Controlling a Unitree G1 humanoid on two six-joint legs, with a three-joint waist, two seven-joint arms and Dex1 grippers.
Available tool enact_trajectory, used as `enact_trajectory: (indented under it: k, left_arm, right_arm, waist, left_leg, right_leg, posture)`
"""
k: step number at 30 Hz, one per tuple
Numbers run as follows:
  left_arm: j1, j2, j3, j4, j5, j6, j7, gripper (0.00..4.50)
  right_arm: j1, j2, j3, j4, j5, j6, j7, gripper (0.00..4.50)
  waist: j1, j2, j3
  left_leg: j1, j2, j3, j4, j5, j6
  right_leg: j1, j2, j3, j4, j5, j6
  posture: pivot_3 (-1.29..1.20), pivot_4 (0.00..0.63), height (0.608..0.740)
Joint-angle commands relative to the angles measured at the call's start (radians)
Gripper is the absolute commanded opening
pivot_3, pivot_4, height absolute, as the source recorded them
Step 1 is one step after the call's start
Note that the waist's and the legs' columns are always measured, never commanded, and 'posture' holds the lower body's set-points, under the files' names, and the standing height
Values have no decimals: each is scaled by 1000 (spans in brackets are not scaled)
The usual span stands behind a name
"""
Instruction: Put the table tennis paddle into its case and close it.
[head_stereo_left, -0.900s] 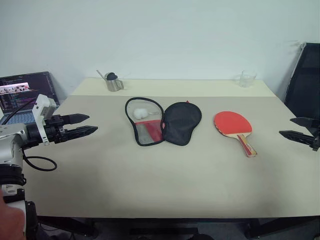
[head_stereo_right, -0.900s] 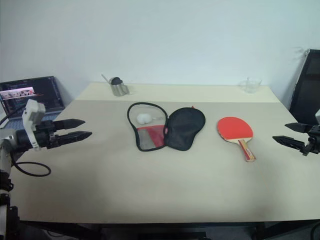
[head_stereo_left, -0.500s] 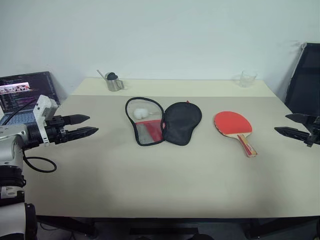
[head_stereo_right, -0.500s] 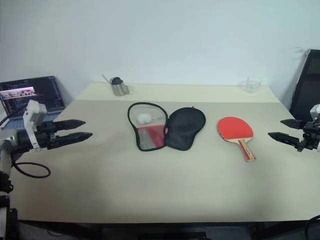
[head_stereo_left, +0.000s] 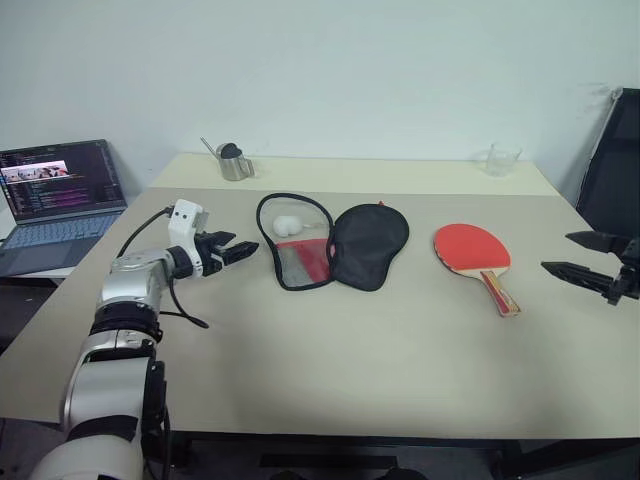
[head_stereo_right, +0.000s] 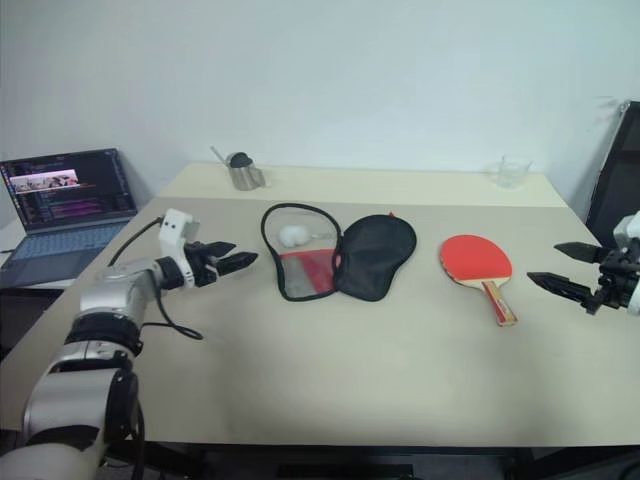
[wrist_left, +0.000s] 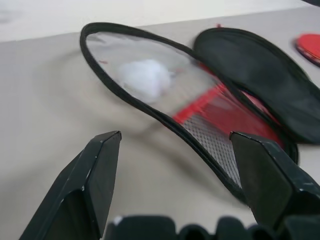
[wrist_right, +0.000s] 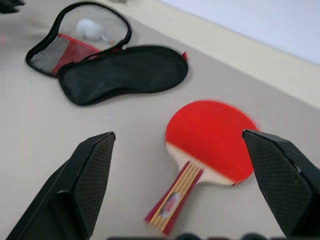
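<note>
The left gripper (head_stereo_left: 243, 250) is seen with its jaws spread and nothing between them, aimed at the open edge of the case (head_stereo_left: 333, 246), just short of it. The right gripper (head_stereo_right: 556, 268) is likewise held wide apart and empty, off beside the table tennis paddle (head_stereo_left: 476, 256) with a gap of bare table (head_stereo_left: 330, 360) between. The case is laid open in the middle of the table, its clear half with the red panel turned toward the left arm and its black half toward the paddle; a small white ball (head_stereo_left: 288, 225) is seen inside the clear half. The paddle lies flat, red face up, handle toward the near edge, apart from the case. The paddle is judged light and rigid, its rubber face grippy but lying flush, so the handle is probably best pinched across its sides. The case is judged soft and limp, likely to slide or fold unless its rim is pinned or lifted.
</note>
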Motion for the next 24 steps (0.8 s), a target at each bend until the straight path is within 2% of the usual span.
enact_trajectory:
  k: [1, 10, 22, 24]
  left_arm:
    - [-35, -44, -8, 30, 17, 19, 42, 3811]
    - [-97, -150, 5, 149, 42, 74, 222, 3811]
    - [-121, -250, 13, 149, 27, 102, 233, 3811]
    - [-120, -252, 14, 146, 30, 105, 234, 3392]
  right_arm:
    - [17, -9, -80, -69, 35, 20, -33, 4462]
    - [107, -10, -157, -166, 66, 73, -67, 4462]
    - [122, -5, -161, -204, 82, 92, -93, 4462]
    - [118, -4, -156, -202, 81, 87, -96, 4500]
  waist:
    - [2, 0, 0]
    - [4, -1, 1]
    - [4, -1, 1]
    - [4, -1, 1]
  left_leg:
    - [0, 0, 0, 0, 0, 0]
    - [0, -2, -1, 1, 0, 0]
    - [0, -3, -2, 1, 0, 0]
    - [0, -3, -2, 1, 0, 0]
  right_leg:
    - [0, 0, 0, 0, 0, 0]
    - [0, 1, 0, 0, 0, 0]
    - [1, 1, 0, 0, 0, 0]
    - [1, 0, 0, 0, 0, 0]
  posture:
    - [0, 150, 740]
    - [0, 150, 740]
    - [0, 150, 740]
    - [0, 150, 740]
